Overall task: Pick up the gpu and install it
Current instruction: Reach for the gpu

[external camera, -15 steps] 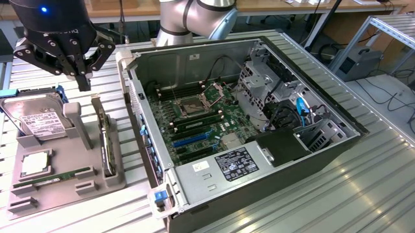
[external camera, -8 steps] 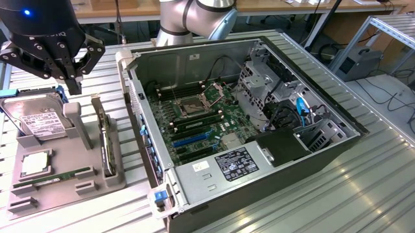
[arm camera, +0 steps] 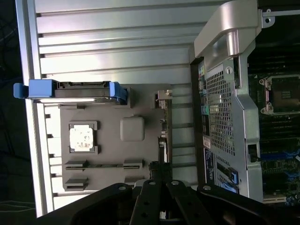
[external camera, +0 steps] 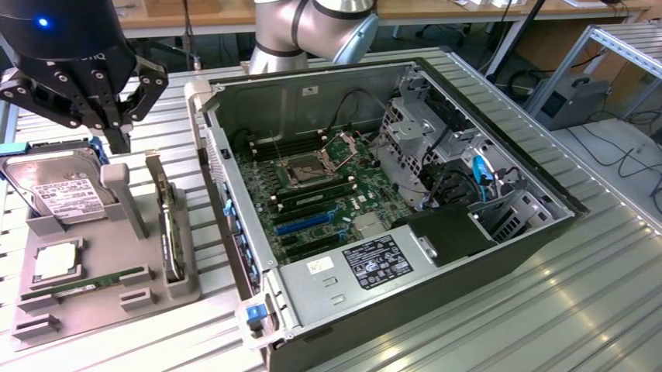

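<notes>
The gpu [external camera: 167, 226] stands on its long edge in a slot of the grey parts holder [external camera: 104, 306], at the exterior view's left of the open computer case [external camera: 486, 232]. In the wrist view the gpu [arm camera: 162, 123] shows as a thin dark strip with a metal bracket at one end. My gripper [external camera: 116, 142] hangs high above the gpu. It is shut, with nothing held. Its black fingers [arm camera: 151, 194] sit in line with the card's edge.
The holder also carries a silver hard drive [external camera: 59, 195] in a blue frame [arm camera: 70, 89], a processor chip [arm camera: 82, 139] and a green RAM stick [external camera: 88, 282]. The case's motherboard [external camera: 310, 194] lies exposed, with a blue slot [external camera: 306, 221]. All rests on a ribbed metal table [external camera: 538, 310].
</notes>
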Tool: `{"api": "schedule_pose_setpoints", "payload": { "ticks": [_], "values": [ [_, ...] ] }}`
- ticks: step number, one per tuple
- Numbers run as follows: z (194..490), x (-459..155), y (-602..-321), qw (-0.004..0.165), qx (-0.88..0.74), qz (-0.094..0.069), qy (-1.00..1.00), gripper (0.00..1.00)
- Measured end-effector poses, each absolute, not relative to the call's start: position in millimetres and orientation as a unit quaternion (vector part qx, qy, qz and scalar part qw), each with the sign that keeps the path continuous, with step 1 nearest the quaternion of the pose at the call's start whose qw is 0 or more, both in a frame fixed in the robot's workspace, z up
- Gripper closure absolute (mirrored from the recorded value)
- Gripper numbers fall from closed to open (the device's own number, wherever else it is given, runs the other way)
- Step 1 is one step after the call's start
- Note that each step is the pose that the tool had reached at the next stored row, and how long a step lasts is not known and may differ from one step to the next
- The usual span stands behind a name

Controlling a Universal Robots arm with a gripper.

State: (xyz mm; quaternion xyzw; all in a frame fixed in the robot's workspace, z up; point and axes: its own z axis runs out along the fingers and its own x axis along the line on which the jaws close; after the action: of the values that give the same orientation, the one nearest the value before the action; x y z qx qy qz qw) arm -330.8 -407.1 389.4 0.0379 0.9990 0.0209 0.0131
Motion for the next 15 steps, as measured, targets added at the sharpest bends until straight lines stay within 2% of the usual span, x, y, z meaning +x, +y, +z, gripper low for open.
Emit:
{"api": "schedule_pose_setpoints", "payload": {
  "ticks": [15],
  "values": [
    [389.4,-330.9,-413.4,0.013,0.038,0.021,0.999,0.89]
  ]
}}
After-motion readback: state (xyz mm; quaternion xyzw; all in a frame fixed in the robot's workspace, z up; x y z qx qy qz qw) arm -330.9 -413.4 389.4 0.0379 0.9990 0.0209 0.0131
